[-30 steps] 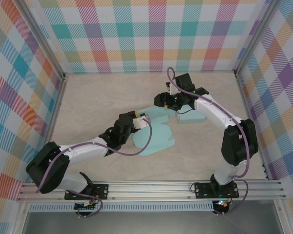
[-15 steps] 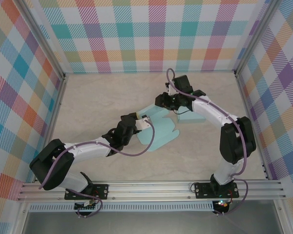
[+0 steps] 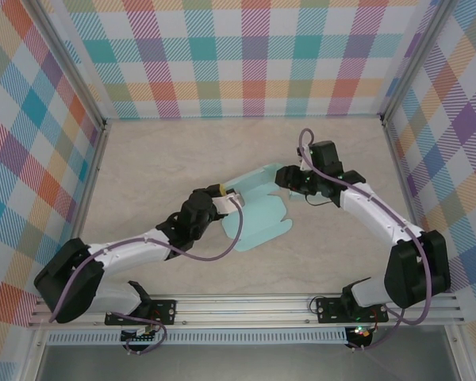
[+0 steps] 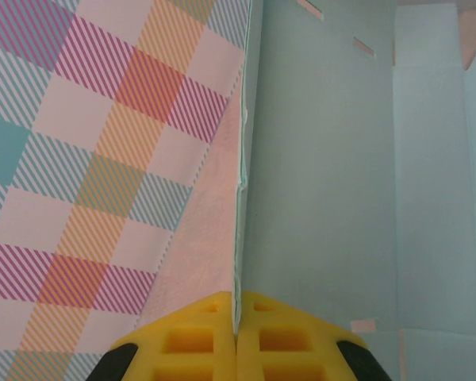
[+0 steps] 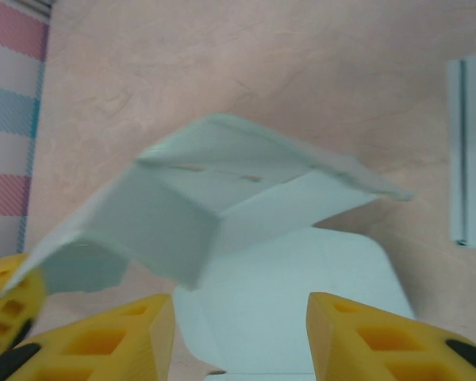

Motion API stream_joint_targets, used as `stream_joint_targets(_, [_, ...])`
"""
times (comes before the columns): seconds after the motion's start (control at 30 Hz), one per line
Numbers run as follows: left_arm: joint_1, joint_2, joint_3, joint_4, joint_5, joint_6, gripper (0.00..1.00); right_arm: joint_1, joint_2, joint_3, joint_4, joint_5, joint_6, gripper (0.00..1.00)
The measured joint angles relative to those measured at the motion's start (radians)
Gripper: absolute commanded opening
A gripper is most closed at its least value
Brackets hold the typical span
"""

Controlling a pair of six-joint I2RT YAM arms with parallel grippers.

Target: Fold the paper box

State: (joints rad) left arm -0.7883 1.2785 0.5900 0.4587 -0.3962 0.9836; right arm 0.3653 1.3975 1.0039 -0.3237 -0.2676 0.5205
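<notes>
**Left arm pinched box edge; right jaws apart above it**

- Paper box (image 3: 258,218): pale blue, partly folded, lay near the middle of the table (image 3: 151,159). One flap stood up off the tabletop; the rest was flat.
- Left gripper (image 3: 228,198): just left of table centre. In the left wrist view its yellow pads (image 4: 190,341) were pressed together on a thin upright edge of the box (image 4: 325,198).
- Right gripper (image 3: 284,176): just right of table centre, toward the far side. In the right wrist view its fingers (image 5: 103,337) stood moderately apart with nothing clamped between them, the raised flap (image 5: 206,198) ahead. I couldn't tell if they touched the box.
- A second pale sheet (image 5: 474,151) lay flat on the tabletop, apart from the box.
</notes>
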Motion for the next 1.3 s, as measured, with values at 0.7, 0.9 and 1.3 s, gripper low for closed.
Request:
stream_joint_targets(0.7, [0.057,-0.134,-0.019,-0.094,0.169,-0.100,0.00,-0.002,0.132,-0.125,0.360,-0.025,-0.106,0.65])
stream_joint_targets(0.9, [0.064,-0.134,-0.019,-0.094,0.171,-0.106,0.00,-0.002,0.165,-0.125,0.390,-0.028,-0.115,0.75])
stream_joint_targets(1.3, [0.065,-0.103,-0.013,-0.100,0.156,-0.128,0.00,-0.002,0.167,-0.135,0.426,-0.062,-0.102,0.48])
